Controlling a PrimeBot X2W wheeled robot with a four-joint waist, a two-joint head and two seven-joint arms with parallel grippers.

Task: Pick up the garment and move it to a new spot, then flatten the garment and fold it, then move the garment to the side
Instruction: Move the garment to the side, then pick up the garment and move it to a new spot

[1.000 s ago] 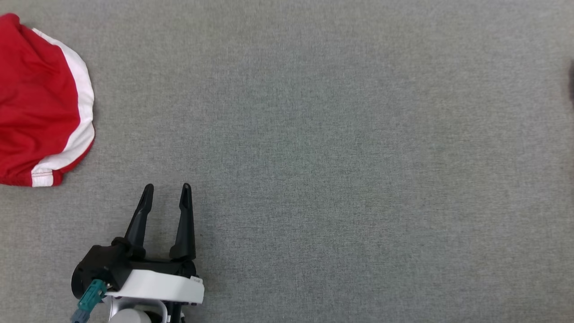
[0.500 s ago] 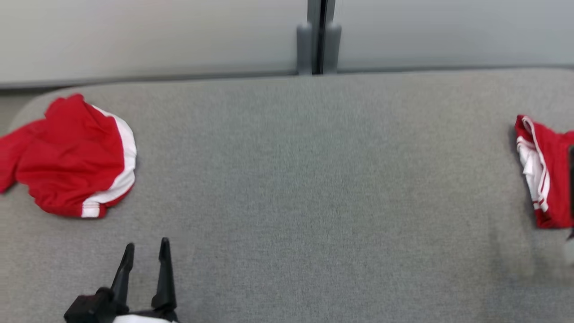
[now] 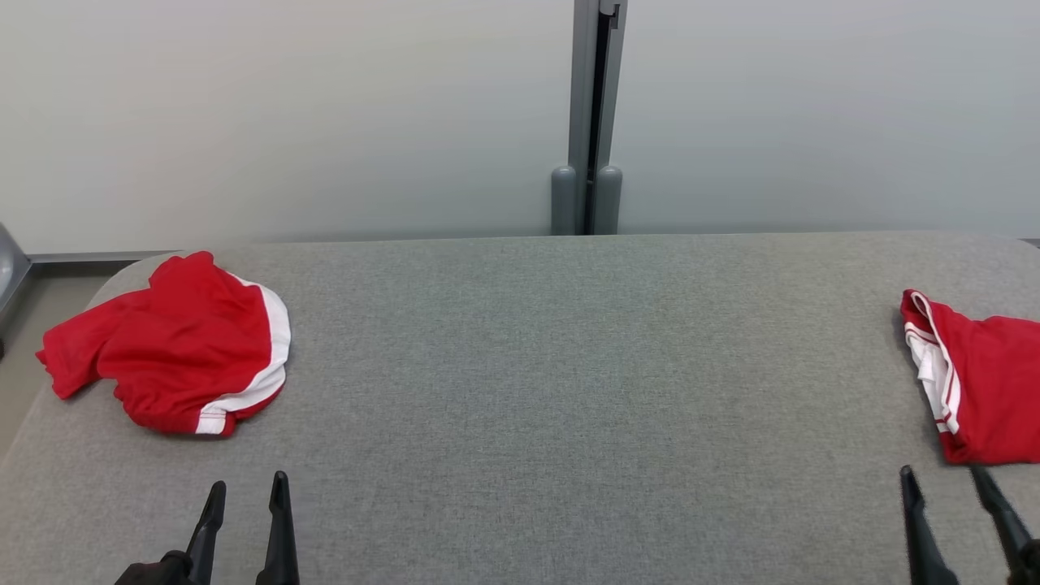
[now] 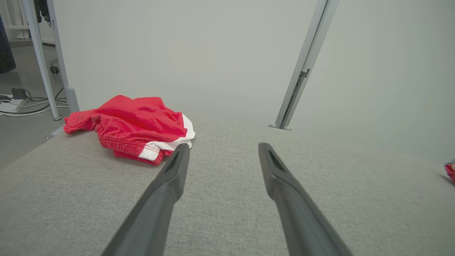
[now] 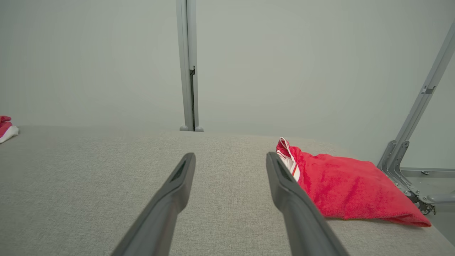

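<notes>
A crumpled red garment (image 3: pixel 175 355) with a white stripe lies at the far left of the grey padded table (image 3: pixel 569 390); in the left wrist view this garment (image 4: pixel 137 123) sits ahead and left of the fingers. A folded red garment (image 3: pixel 987 382) with white trim rests at the table's right edge, and the right wrist view has it (image 5: pixel 341 186) just right of the fingers. My left gripper (image 3: pixel 248 481) is open and empty near the front left, short of the crumpled garment. My right gripper (image 3: pixel 942 471) is open and empty, just in front of the folded garment.
A pale wall with a grey vertical post (image 3: pixel 587 122) stands behind the table. The table's left edge drops to the floor (image 3: pixel 32 325). A metal frame leg (image 5: pixel 412 131) stands off the right end.
The head camera has tilted up, so the wall, the table's far edge and the folded garment have come into the picture. Both grippers stay open; nothing was taken hold of.
</notes>
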